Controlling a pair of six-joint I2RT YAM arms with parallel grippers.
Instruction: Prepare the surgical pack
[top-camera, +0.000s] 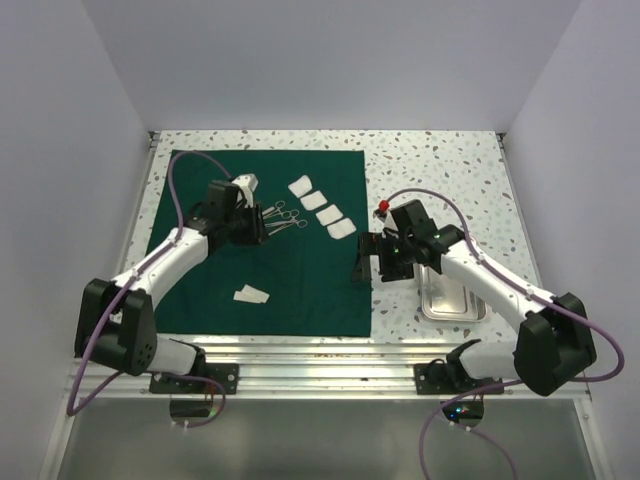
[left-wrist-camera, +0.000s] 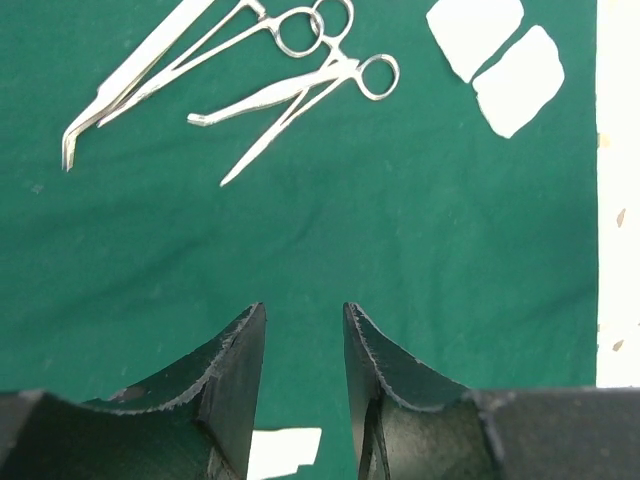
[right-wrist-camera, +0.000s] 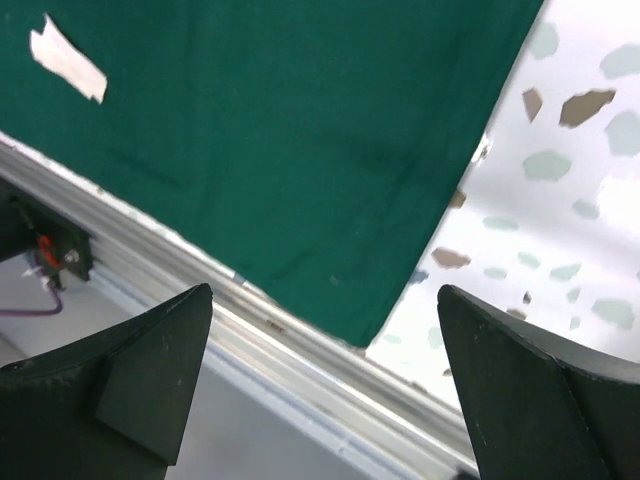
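Note:
The dark green cloth (top-camera: 300, 290) lies spread flat on the table's left half. Silvery scissor-like instruments (top-camera: 283, 218) lie on it near its middle, also in the left wrist view (left-wrist-camera: 290, 80). A diagonal row of white gauze squares (top-camera: 322, 208) lies to their right, and two more overlapping gauze pieces lie nearer the front. The small steel tray (top-camera: 455, 302) sits on bare table at the right. My left gripper (top-camera: 256, 229) (left-wrist-camera: 303, 308) is open and empty, above the cloth beside the instruments. My right gripper (top-camera: 365, 258) (right-wrist-camera: 322, 291) is wide open and empty over the cloth's right edge.
The speckled tabletop (top-camera: 440, 170) is bordered by an aluminium rail (top-camera: 320, 350) along the front, also in the right wrist view (right-wrist-camera: 250, 330). White walls enclose the table on the left, back and right. The cloth's front right corner (right-wrist-camera: 365, 335) lies by the rail.

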